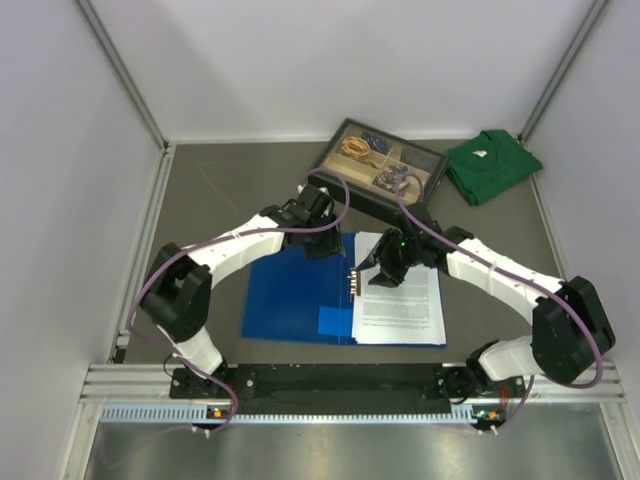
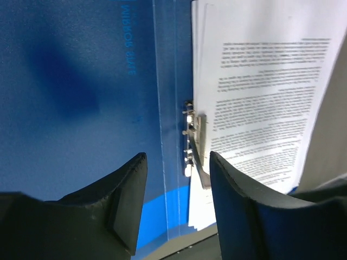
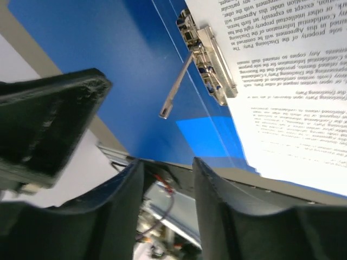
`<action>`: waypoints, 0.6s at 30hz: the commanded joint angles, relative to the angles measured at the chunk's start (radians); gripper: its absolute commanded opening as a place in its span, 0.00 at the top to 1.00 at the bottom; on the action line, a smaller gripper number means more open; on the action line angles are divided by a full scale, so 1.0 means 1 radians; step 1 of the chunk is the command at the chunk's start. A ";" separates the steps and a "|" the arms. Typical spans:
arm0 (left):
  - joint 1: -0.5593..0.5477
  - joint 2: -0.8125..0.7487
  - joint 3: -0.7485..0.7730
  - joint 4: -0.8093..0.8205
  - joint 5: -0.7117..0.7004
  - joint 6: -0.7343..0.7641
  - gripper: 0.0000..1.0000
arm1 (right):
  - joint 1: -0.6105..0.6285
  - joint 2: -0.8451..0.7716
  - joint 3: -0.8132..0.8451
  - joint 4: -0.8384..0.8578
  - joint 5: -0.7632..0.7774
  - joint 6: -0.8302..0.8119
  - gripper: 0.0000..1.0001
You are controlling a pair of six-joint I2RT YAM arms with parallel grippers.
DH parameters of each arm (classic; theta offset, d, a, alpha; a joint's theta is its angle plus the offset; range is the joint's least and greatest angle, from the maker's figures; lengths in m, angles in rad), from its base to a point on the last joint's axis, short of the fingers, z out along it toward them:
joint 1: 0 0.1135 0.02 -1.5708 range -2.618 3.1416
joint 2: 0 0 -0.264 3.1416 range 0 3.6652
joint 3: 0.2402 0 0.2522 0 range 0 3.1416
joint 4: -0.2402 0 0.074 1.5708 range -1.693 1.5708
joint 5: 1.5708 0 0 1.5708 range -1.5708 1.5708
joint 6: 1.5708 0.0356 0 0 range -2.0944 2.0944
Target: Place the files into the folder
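Files (image 1: 400,300) lie on open folder's (image 1: 290,295) R half; top view hides jaws, wrist cams show L gripper (image 2: 178,200) and R gripper (image 3: 168,195) both apart, empty, plus metal clip (image 3: 209,65) at files' edge.

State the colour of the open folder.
Bright blue; the folder shows best in the top external view.

Compartment tray (image 1: 388,165), green shirt (image 1: 492,163), table (image 1: 220,200)
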 commanded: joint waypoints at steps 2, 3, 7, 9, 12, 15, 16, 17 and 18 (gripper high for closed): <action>0.017 0.060 0.043 -0.034 -0.017 0.045 0.47 | 0.011 -0.008 -0.015 0.071 0.066 0.282 0.64; 0.017 0.067 0.043 -0.022 -0.013 0.046 0.47 | 0.014 0.013 -0.021 0.085 0.057 0.289 0.64; 0.017 0.108 0.043 -0.003 0.027 0.049 0.48 | 0.028 0.078 -0.027 0.157 0.018 0.304 0.63; 0.017 0.119 0.038 0.004 0.039 0.052 0.49 | 0.036 0.093 -0.019 0.163 0.023 0.309 0.64; 0.017 0.134 0.040 0.012 0.052 0.057 0.50 | 0.045 0.122 -0.004 0.168 0.020 0.315 0.64; 0.017 0.139 0.040 0.023 0.059 0.057 0.50 | 0.054 0.130 -0.004 0.162 0.029 0.323 0.65; 0.017 0.139 0.040 0.024 0.061 0.057 0.50 | 0.054 0.132 -0.007 0.156 0.037 0.326 0.66; 0.017 0.139 0.041 0.027 0.062 0.057 0.50 | 0.055 0.130 -0.008 0.151 0.040 0.329 0.66; 0.017 0.140 0.041 0.029 0.064 0.057 0.50 | 0.055 0.129 -0.012 0.151 0.041 0.330 0.66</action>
